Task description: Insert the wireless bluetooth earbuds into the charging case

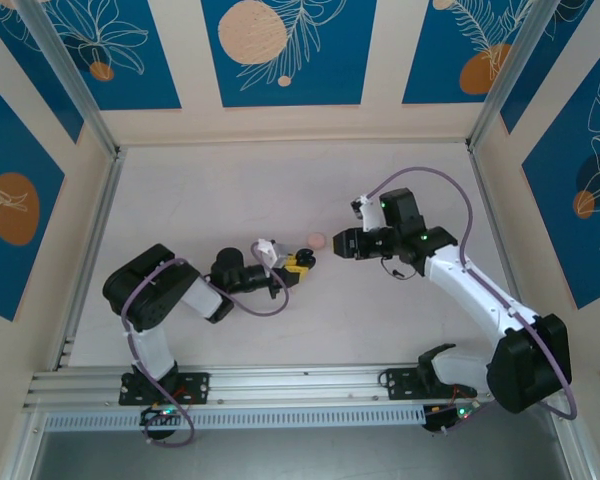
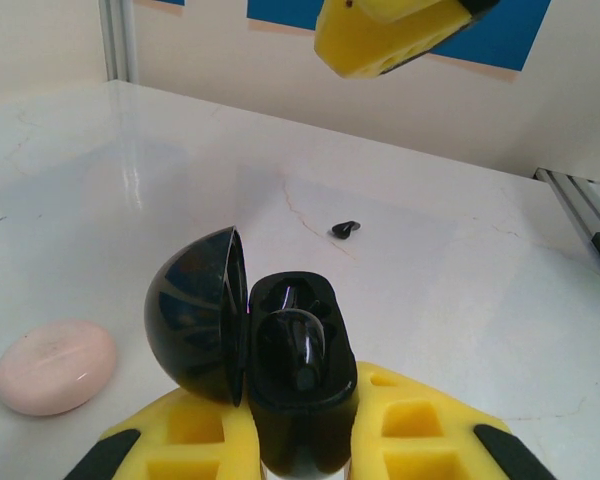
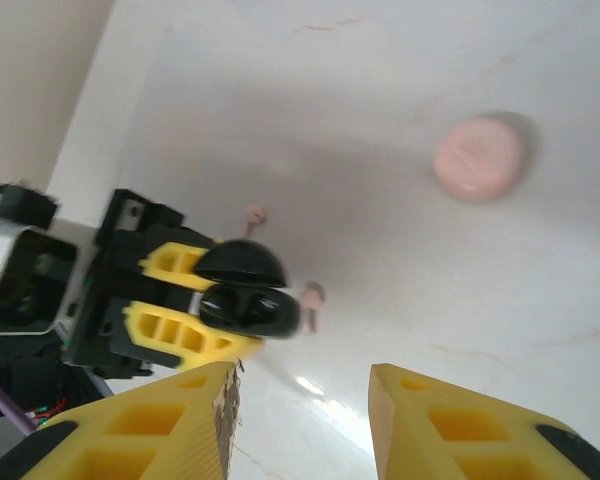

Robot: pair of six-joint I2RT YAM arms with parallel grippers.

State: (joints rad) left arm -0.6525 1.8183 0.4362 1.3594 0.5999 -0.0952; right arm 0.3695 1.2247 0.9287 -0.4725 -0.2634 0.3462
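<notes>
The black charging case (image 2: 300, 395) is hanging open over the middle of the bench (image 1: 210, 190), a little toward the near edge. Its round lid (image 2: 195, 315) is standing up on the left side. Something shiny and black is resting in one hole of the case, and it is looking like a black earbud (image 2: 292, 345). A second black earbud (image 2: 345, 229) is lying on the bench past the case, well apart from it.

The left end effector (image 2: 300, 440) is squeezing the case tight between its two yellow fingers (image 2: 185, 430), and it is holding the case up off the bench (image 1: 298, 262).

In the right wrist view, one pink earbud (image 3: 253, 214) is lying on the bench beside the left end effector. The other pink earbud (image 3: 313, 297) is lying just next to the black case (image 3: 248, 300). The pink case (image 3: 479, 158) is sitting closed on the bench, farther toward the far edge. From above, the pink case (image 1: 317, 239) is lying between the two end effectors.

The right end effector (image 3: 305, 385) is holding its fingers apart with nothing between them. It is hanging over the middle of the bench (image 1: 340, 243), pointing at the black case. One of its yellow fingers (image 2: 390, 30) is showing high above the case in the left wrist view.
</notes>
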